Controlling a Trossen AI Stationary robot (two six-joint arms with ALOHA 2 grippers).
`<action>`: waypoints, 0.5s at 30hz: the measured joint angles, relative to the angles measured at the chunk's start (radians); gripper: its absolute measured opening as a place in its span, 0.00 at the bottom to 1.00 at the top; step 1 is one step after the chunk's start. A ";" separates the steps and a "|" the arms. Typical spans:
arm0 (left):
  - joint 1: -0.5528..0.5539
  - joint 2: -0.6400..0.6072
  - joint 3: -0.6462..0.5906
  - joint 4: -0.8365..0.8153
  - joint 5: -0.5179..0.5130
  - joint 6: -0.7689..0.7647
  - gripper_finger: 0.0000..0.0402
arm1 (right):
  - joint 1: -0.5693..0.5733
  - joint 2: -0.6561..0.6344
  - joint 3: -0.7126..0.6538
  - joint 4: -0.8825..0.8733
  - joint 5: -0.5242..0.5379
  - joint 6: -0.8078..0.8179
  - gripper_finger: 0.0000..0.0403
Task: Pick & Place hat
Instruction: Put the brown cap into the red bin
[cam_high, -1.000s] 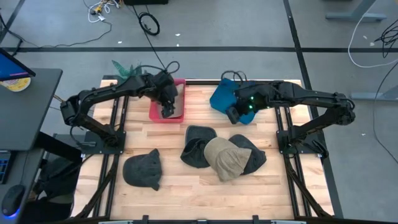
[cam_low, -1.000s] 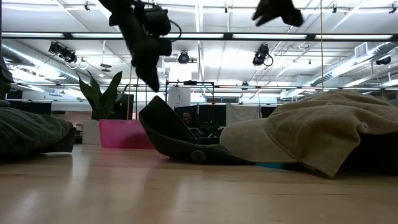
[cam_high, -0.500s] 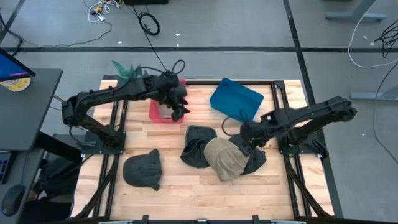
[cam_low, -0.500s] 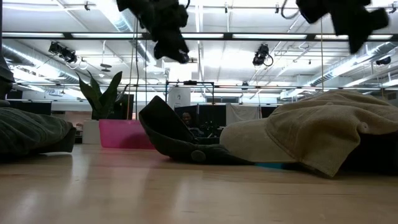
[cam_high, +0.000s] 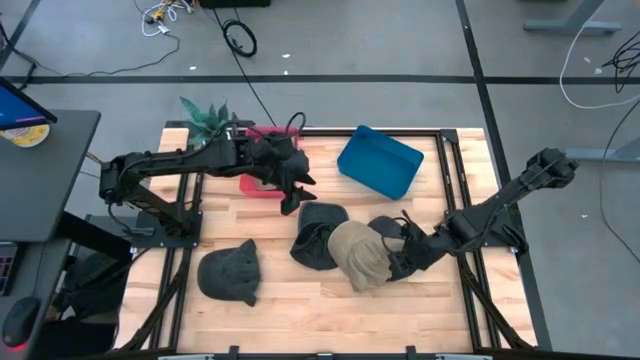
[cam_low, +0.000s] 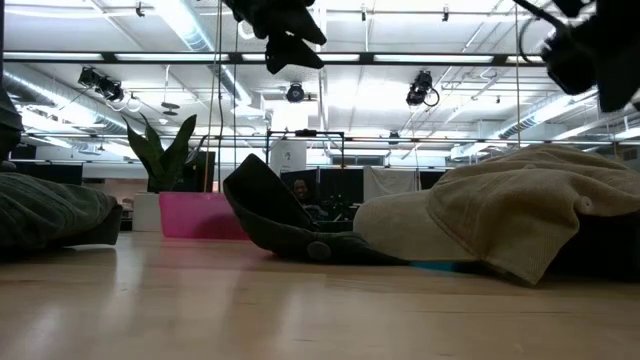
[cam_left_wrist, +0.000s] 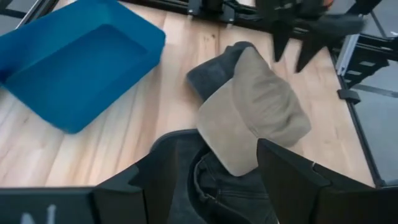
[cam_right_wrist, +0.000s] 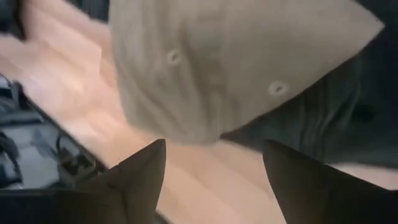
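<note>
From my seat I see the pale wooden table (cam_high: 300, 300) framed by black rails; a blue tray (cam_high: 380, 160) lies tilted at about one o'clock from the table's middle, and a pink bin (cam_high: 262, 180) sits at about eleven o'clock; a green plant (cam_high: 205, 113) stands at the table's ten-o'clock corner, just beyond the bin; black cables (cam_high: 238, 38) curl on the grey floor at twelve; at nine, a dark side desk (cam_high: 45, 165) carries a yellow disc (cam_high: 25, 135).
</note>
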 joint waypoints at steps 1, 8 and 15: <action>-0.002 0.000 0.000 0.006 0.000 0.000 0.55 | 0.011 -0.006 -0.031 0.040 0.029 0.020 0.67; -0.017 0.000 0.000 0.055 -0.001 -0.029 0.55 | 0.025 -0.018 -0.172 0.214 0.092 0.056 0.67; -0.017 0.000 0.000 0.108 -0.001 -0.080 0.55 | 0.025 -0.017 -0.237 0.396 0.160 -0.013 0.67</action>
